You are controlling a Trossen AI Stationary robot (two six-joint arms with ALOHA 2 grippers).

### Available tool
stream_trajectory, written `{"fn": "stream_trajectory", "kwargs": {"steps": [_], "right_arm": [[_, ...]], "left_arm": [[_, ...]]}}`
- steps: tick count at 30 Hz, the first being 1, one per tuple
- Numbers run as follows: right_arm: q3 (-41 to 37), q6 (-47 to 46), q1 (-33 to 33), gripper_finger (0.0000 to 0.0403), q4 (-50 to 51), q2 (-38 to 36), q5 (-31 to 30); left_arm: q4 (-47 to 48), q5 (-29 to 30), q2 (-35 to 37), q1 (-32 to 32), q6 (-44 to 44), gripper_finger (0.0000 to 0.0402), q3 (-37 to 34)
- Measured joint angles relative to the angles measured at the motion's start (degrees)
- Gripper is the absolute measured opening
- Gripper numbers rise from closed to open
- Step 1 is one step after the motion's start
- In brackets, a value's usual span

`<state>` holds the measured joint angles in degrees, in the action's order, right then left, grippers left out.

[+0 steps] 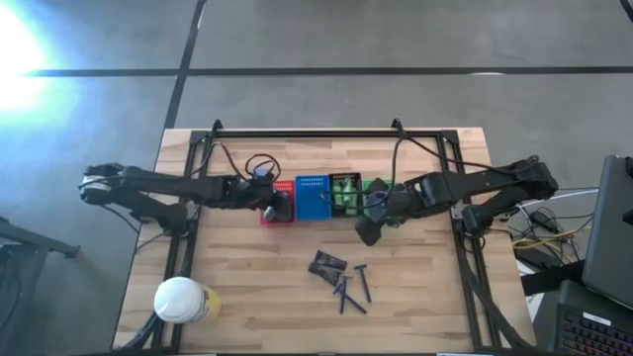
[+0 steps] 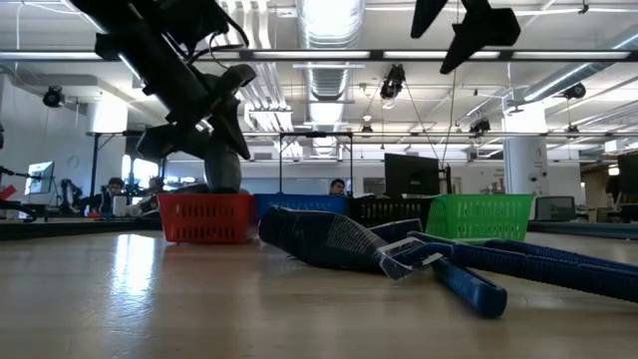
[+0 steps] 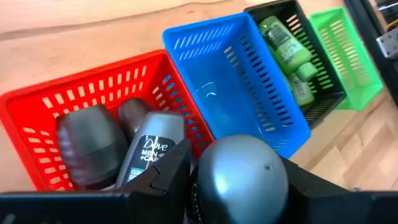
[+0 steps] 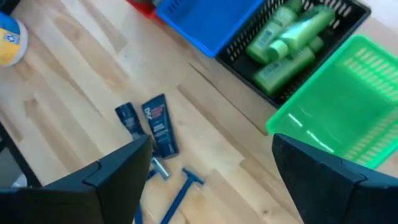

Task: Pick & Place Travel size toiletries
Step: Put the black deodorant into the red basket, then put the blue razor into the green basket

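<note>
My left gripper (image 1: 280,206) (image 3: 239,168) hangs over the red basket (image 3: 37,106) and is shut on a grey oval tube (image 3: 239,180). More grey tubes (image 3: 90,146) lie inside that basket. Bright green bottles (image 4: 283,46) lie in the black basket (image 3: 323,99). Dark packets (image 1: 326,263) (image 4: 158,127) and thin blue sticks (image 1: 353,289) (image 2: 469,284) lie flat on the table near its near edge. My right gripper (image 1: 369,230) (image 4: 211,168) is open, in the air between the green basket (image 4: 339,106) and the packets, touching nothing. My left gripper pinches the grey oval tube between its two fingers (image 3: 168,177), one on each side, just behind the tube's rounded end (image 3: 242,158). The fingers come from above, slanting down. The tube (image 2: 224,165) hangs below them, upright, its lower end at the red basket's rim.
The baskets stand in a row at mid-table: red, blue (image 1: 313,196), black (image 1: 345,191), green (image 1: 376,188). The blue one (image 3: 230,81) holds nothing. A big white-capped yellowish container (image 1: 183,300) stands near the table's near left corner. Bare wood lies between it and the packets.
</note>
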<state>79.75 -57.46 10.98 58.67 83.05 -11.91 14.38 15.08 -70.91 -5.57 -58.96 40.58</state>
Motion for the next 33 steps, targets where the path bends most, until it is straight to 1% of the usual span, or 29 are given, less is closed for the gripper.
{"fn": "stream_trajectory", "kwargs": {"steps": [5,10,15,21,25,29,31,33], "right_arm": [[-4.6,-1.2,0.2,0.0344,-5.0,-1.2,2.7],[-7.3,-1.1,0.1,0.0356,-9.5,-1.4,4.4],[-8.1,-1.8,0.9,0.036,-10.0,-1.4,4.8],[-8.1,-2.8,2.7,0.0348,-10.0,-1.4,4.9],[-8.1,-3.9,3.9,0.0342,-9.7,-1.4,4.4],[-8.2,-4.1,4.8,0.0337,-9.6,-1.4,4.4],[-8.2,-4.1,5.2,0.0336,-9.7,-1.4,4.1],[-8.2,-3.8,5.5,0.0337,-9.7,-1.4,4.0]], "left_arm": [[-0.3,-4.2,-2.3,-0.8,0.0,0.0151,0.1],[-0.2,-4.5,-3.0,-0.7,-0.7,0.0164,0.1],[-0.3,-2.3,-3.0,-0.7,-1.2,0.0187,0.1],[0.2,-1.7,-3.0,-0.7,0.4,0.0234,2.8],[4.3,0.6,-3.0,-0.6,2.2,0.0268,5.6],[11.3,1.2,-3.0,-0.2,2.8,0.029,8.7],[12.9,1.3,-2.8,1.2,3.4,0.0295,10.4],[12.6,1.3,-2.5,3.8,3.9,0.0298,12.4]]}}
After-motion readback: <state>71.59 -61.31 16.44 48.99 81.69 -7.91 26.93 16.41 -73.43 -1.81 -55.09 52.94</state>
